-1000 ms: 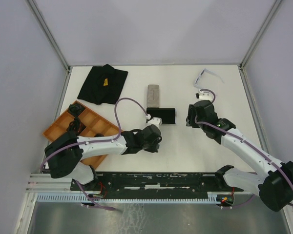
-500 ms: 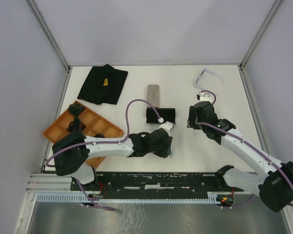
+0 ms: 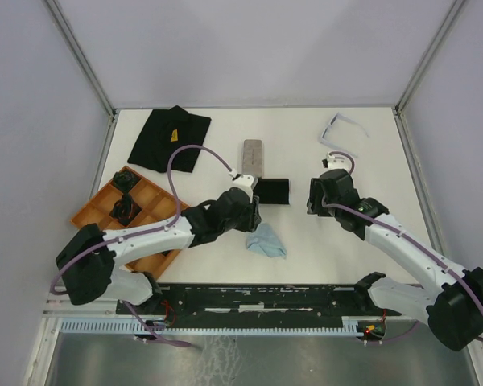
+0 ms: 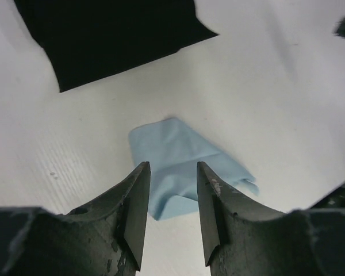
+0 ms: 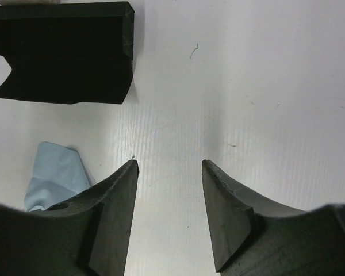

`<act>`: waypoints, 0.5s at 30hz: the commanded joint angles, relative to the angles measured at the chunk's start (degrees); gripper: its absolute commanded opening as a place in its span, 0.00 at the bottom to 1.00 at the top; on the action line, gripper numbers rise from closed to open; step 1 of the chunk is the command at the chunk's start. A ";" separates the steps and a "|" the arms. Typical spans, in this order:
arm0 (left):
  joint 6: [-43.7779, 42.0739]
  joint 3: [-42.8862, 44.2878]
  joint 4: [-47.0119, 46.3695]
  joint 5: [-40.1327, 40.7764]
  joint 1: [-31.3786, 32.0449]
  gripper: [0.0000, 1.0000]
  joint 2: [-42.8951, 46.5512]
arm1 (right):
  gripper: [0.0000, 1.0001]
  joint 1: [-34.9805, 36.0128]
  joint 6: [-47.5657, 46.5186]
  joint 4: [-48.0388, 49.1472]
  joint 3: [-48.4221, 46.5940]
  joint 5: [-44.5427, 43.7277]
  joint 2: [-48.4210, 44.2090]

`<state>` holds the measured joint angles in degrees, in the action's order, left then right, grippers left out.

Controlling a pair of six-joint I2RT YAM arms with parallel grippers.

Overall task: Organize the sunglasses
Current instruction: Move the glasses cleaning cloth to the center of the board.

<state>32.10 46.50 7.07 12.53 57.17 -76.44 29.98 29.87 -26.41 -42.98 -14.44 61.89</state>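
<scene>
Left gripper (image 4: pixel 172 168) held spread and empty, light blue cloth (image 4: pixel 173 145) laid at its 5 o'clock, right gripper (image 5: pixel 169 165) held spread, pale sunglasses (image 3: pixel 336 125) seen at its 1 o'clock

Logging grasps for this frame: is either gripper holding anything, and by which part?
Nothing is held. The left gripper hangs open above the light blue cloth lying on the table; the right gripper is open too.
</scene>
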 commanded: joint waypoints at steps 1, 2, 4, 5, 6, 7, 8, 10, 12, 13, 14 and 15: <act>-7.91 2.20 -1.22 0.06 -3.12 0.43 -6.94 | 0.57 -0.09 -0.81 1.25 0.27 1.19 -0.04; -8.83 2.59 -1.36 -0.90 -4.02 0.41 -8.09 | 0.57 -0.05 -0.90 1.27 0.31 1.32 0.05; -9.84 3.13 -1.36 -2.10 -5.30 0.40 -9.69 | 0.57 -0.02 -1.16 1.13 0.12 1.43 0.32; -10.31 3.28 -1.43 -2.61 -5.68 0.40 -10.29 | 0.57 -0.03 -1.33 0.97 0.09 1.44 0.38; -10.77 3.44 -1.27 -2.82 -5.93 0.40 -10.87 | 0.58 -0.04 -1.38 0.93 0.08 1.32 0.34; -11.28 3.69 -0.82 -2.75 -6.08 0.41 -11.59 | 0.58 -0.08 -1.47 0.85 0.09 1.22 0.36; -11.77 3.81 -0.68 -2.70 -6.06 0.42 -12.30 | 0.58 -0.08 -1.48 0.84 0.16 1.17 0.39; -12.37 3.86 -0.72 -2.72 -6.03 0.45 -13.63 | 0.58 -0.08 -1.48 0.90 0.24 1.17 0.43; -12.85 4.03 -1.04 -2.90 -6.02 0.46 -14.80 | 0.58 -0.08 -1.48 0.84 0.27 1.14 0.50; -13.05 4.37 -1.24 -3.07 -6.01 0.47 -15.27 | 0.58 -0.04 -1.48 0.84 0.27 1.04 0.54; -13.23 4.60 -1.61 -3.45 -6.01 0.47 -15.68 | 0.58 -0.08 -1.48 0.84 0.27 1.00 0.59; -13.35 4.92 -1.81 -3.89 -6.04 0.47 -16.15 | 0.58 -0.03 -1.52 0.84 0.27 0.99 0.60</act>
<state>22.37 48.75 7.51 10.09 51.13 -90.98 29.98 29.04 -26.46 -42.72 -13.10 62.39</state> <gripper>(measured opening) 0.466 0.574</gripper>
